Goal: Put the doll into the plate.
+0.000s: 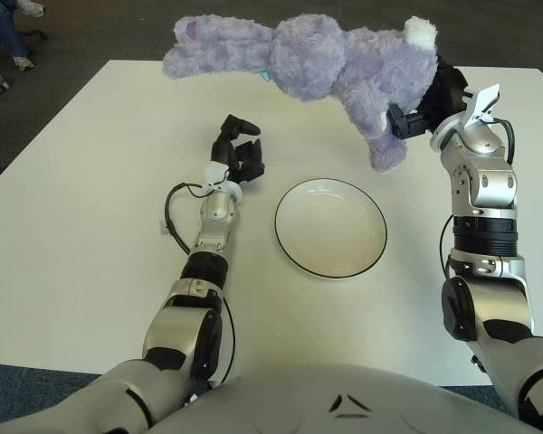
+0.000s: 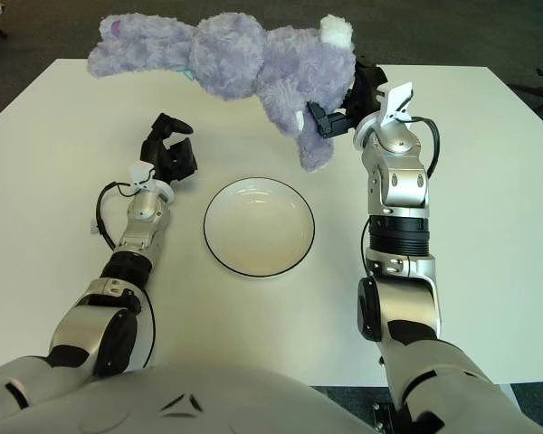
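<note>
A purple plush doll (image 1: 317,59) with a white tail hangs in the air above the far side of the table, stretched out to the left. My right hand (image 1: 425,104) is shut on its rear end and holds it up, behind and above the plate. The white plate (image 1: 330,226) with a dark rim sits empty on the table in front of me. My left hand (image 1: 237,149) is left of the plate, fingers relaxed and holding nothing.
The white table (image 1: 72,181) runs to a dark carpet at the back. A thin cable (image 1: 172,212) loops beside my left wrist. A seated person's legs (image 1: 9,36) show at the far left corner.
</note>
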